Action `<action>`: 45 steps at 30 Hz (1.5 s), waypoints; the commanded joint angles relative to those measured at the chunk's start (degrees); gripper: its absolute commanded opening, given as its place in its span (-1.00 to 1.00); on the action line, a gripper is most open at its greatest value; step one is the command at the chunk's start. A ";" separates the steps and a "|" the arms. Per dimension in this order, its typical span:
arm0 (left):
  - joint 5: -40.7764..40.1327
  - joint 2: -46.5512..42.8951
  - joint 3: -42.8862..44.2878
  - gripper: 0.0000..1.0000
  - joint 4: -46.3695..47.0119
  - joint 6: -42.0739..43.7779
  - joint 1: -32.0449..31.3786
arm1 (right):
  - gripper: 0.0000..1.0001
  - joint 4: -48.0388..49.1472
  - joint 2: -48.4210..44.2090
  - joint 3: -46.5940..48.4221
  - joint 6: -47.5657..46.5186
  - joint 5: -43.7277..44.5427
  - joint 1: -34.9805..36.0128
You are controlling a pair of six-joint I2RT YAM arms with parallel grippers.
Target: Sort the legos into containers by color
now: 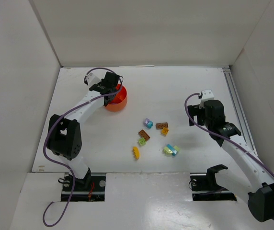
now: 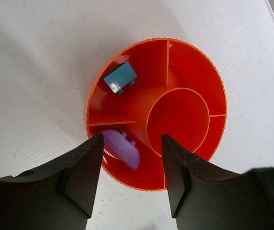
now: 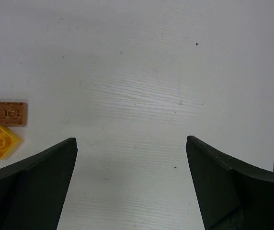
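Note:
The orange-red dish [image 1: 118, 102] stands at the table's back left, and my left gripper [image 1: 109, 91] hangs right above it. In the left wrist view its fingers stand apart over the dish's [image 2: 194, 57] near rim. A blurred purple brick [image 2: 122, 147] lies loose in the near-left compartment, gripped by neither finger. A cyan brick [image 2: 120, 77] lies in the far-left compartment. My right gripper [image 1: 195, 117] is open over bare table on the right, with nothing between its fingers [image 3: 46, 163].
Loose bricks lie mid-table: purple with cyan [image 1: 148, 123], brown [image 1: 162, 125], orange [image 1: 165, 131], another brown [image 1: 143, 134], lime [image 1: 141, 142], yellow [image 1: 136, 152], pale yellow with cyan [image 1: 171, 149]. White walls enclose the table. A metal rail [image 1: 236, 103] runs along the right edge.

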 commanded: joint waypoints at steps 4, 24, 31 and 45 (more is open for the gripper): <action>0.03 -5.09 -0.87 0.21 0.04 1.20 -0.33 | 0.99 4.41 -0.65 1.50 -2.26 -5.04 -0.34; 23.58 -37.97 -30.67 1.00 13.92 23.44 -2.61 | 0.91 22.60 24.47 8.53 -15.88 -19.38 22.86; 26.83 -36.04 -31.90 1.00 14.54 24.67 -2.61 | 0.76 27.88 36.87 11.17 -16.42 -22.45 22.86; 29.30 -39.11 -36.03 1.00 16.47 24.14 -2.61 | 0.37 36.49 43.91 8.53 -14.84 -25.80 22.86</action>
